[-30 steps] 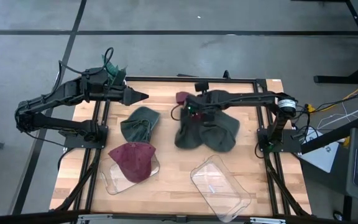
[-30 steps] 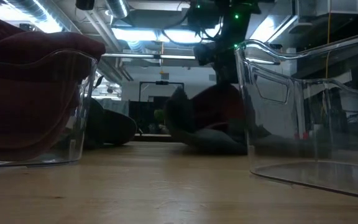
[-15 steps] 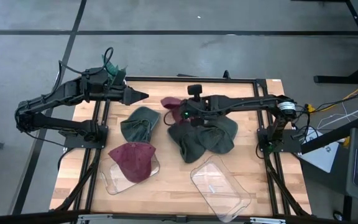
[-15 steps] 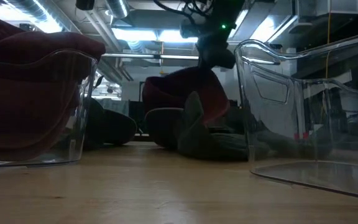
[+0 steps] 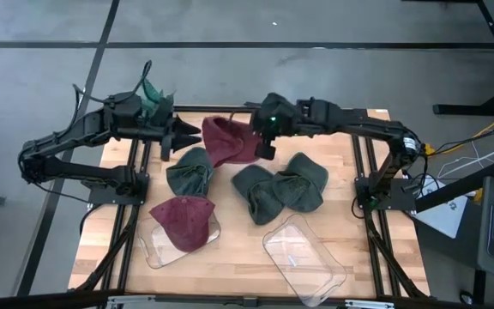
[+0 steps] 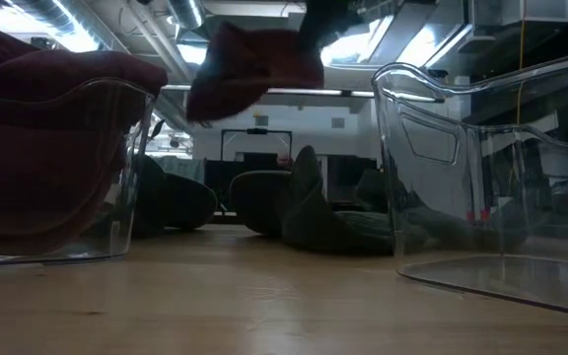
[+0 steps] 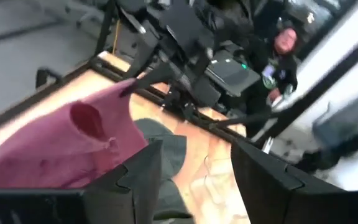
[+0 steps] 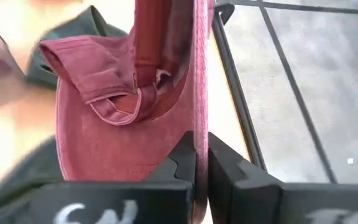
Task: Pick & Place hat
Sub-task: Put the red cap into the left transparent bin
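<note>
hat (image 5: 228, 142) long axis across table, airborne | right gripper (image 5: 264, 148) pinching it

In the high view, my right gripper (image 5: 264, 142) holds a hat (image 5: 228, 141) at upper centre of the frame, above the table (image 5: 230, 249), with my left gripper (image 5: 183, 135) just to its left. Below it, one hat (image 5: 190, 171) lies left of centre and two hats (image 5: 281, 189) overlap right of centre. At lower left another hat (image 5: 183, 221) sits in a tray (image 5: 157, 251), and a second tray (image 5: 303, 256) lies lower right.
</note>
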Tool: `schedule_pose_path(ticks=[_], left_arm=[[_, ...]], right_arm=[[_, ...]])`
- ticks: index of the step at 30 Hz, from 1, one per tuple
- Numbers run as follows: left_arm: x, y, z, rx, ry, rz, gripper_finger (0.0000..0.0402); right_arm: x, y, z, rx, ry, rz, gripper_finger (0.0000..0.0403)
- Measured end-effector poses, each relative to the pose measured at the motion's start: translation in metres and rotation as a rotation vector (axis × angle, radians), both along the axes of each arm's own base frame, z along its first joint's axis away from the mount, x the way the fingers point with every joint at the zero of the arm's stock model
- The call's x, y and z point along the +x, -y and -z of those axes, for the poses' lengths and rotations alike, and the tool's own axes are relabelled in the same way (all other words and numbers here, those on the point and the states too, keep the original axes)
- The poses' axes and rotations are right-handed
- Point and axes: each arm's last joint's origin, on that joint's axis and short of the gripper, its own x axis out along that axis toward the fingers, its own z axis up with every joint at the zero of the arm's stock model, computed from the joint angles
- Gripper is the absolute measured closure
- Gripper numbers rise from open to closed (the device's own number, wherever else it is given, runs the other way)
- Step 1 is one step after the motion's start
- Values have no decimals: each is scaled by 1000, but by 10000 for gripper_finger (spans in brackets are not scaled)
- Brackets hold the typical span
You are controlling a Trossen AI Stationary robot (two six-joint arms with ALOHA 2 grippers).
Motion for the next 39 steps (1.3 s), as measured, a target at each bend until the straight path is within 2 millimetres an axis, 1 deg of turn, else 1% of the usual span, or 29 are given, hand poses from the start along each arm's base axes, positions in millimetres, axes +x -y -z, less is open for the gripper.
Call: schedule_pose_path(ticks=[2, 5, 9, 13, 17, 20, 24, 28, 35, 39], left_arm=[[-5, 1, -3, 69, 16, 8, 217], [-15, 2, -6, 135, 24, -41, 217], [-22, 3, -8, 139, 37, -92, 217], [-22, 3, -7, 137, 33, -89, 217], [-17, 1, -6, 137, 17, -91, 217], [-16, 0, -5, 176, 1, -109, 217], [-16, -1, -5, 244, -17, -132, 217], [-21, -2, -7, 324, -23, -179, 217], [-26, -1, -7, 342, -31, -213, 217], [-27, -2, -2, 328, -95, -237, 217]], right_arm=[[-5, 0, -9, 13, 18, 13, 386], [-12, -1, -23, 12, 53, 15, 386], [-21, -5, -43, 3, 132, 11, 386], [-25, -10, -56, -4, 198, -2, 386], [-27, -17, -67, -12, 253, -34, 386], [-28, -23, -75, -8, 296, -66, 386], [-28, -28, -78, -1, 306, -89, 386], [-30, -31, -78, 6, 298, -95, 386], [-32, -34, -80, 10, 312, -98, 386], [-32, -34, -80, 10, 312, -98, 386]])
